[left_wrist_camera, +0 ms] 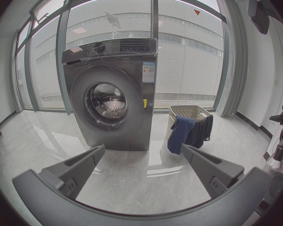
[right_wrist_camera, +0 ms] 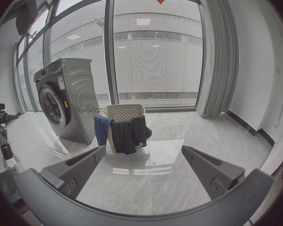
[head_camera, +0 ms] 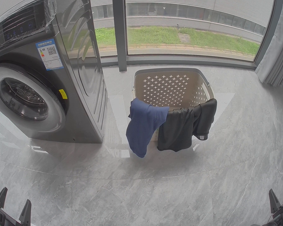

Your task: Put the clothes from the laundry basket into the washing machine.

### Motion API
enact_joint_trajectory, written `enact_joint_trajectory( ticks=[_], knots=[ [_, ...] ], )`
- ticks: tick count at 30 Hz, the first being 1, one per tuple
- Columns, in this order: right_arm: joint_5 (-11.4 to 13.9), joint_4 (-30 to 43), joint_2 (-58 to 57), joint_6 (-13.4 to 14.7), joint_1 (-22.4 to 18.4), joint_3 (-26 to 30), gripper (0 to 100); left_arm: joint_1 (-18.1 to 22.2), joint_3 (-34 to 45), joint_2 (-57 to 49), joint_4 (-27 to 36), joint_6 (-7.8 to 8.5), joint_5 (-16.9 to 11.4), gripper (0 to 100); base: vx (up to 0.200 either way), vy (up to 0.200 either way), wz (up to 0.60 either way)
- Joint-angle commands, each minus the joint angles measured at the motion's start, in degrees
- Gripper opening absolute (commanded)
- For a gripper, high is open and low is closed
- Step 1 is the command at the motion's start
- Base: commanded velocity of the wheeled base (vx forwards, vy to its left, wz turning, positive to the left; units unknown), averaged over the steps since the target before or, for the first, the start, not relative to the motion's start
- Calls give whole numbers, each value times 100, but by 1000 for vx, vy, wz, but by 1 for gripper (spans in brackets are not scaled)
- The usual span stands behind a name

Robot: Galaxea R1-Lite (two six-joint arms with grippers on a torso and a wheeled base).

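A blue garment (head_camera: 144, 126) and a black garment (head_camera: 179, 129) hung side by side over the near rim of the laundry basket (head_camera: 171, 74), the blue one at its left corner, both trailing down the outer wall. The basket stood on the grey floor (head_camera: 147, 189) near the window (head_camera: 191, 16), just right of the washing machine (head_camera: 75, 79), whose round door (head_camera: 23, 99) seemed shut, though the glass made that hard to judge. The left gripper (left_wrist_camera: 142, 147) and right gripper (right_wrist_camera: 143, 148) hung low, well apart from the basket, fingers spread wide and empty.
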Motion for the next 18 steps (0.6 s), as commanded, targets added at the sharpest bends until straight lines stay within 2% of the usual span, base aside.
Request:
enact_joint_trajectory(
  ticks=[1,10,18],
  knots=[
    [2,-11,-93,5,6,101,100,2,101,-104,-2,-6,-2,100,0,-200,0],
    [2,-2,-93,5,6,101,100,2,101,-104,-2,12,-2,100,0,-200,0],
    [2,-2,-93,14,6,101,100,2,101,-104,-2,47,-2,100,0,0,0]
  ],
)
